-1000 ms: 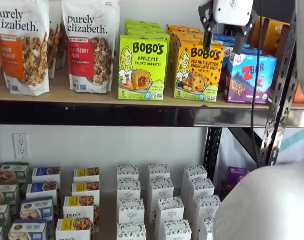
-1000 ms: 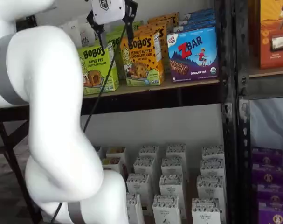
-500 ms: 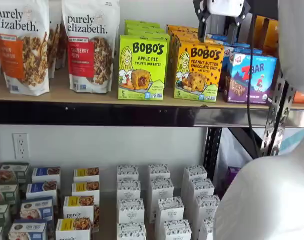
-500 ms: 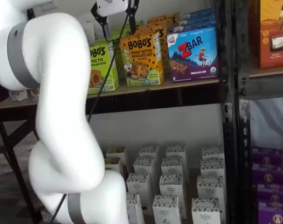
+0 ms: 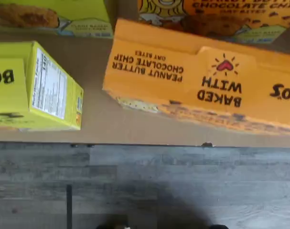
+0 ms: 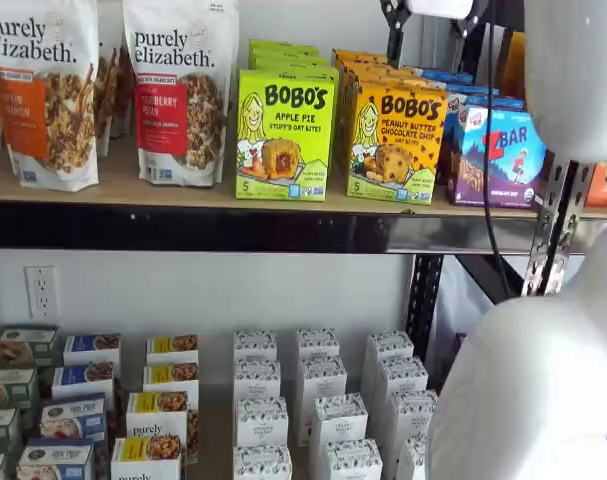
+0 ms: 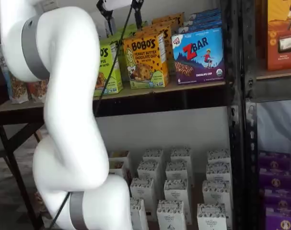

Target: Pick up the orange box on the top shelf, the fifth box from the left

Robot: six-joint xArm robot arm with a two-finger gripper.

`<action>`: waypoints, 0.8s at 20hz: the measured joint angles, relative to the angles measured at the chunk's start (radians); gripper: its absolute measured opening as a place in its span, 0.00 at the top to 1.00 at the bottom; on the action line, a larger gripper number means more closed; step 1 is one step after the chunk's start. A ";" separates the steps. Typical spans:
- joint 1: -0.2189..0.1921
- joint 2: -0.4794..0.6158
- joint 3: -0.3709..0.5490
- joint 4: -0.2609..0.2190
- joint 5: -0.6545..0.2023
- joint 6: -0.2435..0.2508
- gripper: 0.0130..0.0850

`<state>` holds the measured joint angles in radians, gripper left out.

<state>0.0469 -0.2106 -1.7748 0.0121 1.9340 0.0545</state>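
The orange-yellow cardboard carton printed "BOBO'S Peanut Butter Chocolate Chip" (image 6: 396, 143) is standing upright at the front edge of the counter, a tan wooden board with a glossy black front rail (image 6: 183, 190), toward its right end; in both shelf views it is sitting between a lime-green Bobo's Apple Pie carton (image 6: 284, 136) and a blue-purple ZBar carton (image 6: 500, 154), close to each. The wrist view is looking down on its orange top flap (image 5: 202, 81) with the counter's front edge just beyond it and grey floor planks past that. The white-bodied hand with two black fingers (image 6: 433, 18) is hanging at the upper border of both shelf views, above the carton and clear of it, holding nothing; a plain gap is showing between its two fingers, so they are standing apart. By my reading, the approach step is in hand and the grasp is not yet made. The next move is likely calling for lining the spread fingers over the carton's narrow sides, descending without nudging either neighbour, then closing.
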 joint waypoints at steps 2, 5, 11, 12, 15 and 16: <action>-0.003 0.026 -0.028 0.004 0.003 -0.001 0.00; -0.004 0.067 -0.072 0.005 0.008 -0.002 0.00; -0.008 0.139 -0.148 -0.004 0.020 -0.010 0.00; -0.012 0.156 -0.165 -0.007 0.021 -0.015 0.00; -0.023 0.194 -0.206 -0.016 0.022 -0.029 0.00; -0.029 0.206 -0.220 -0.018 0.020 -0.035 0.00</action>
<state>0.0182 -0.0041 -1.9952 -0.0055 1.9543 0.0191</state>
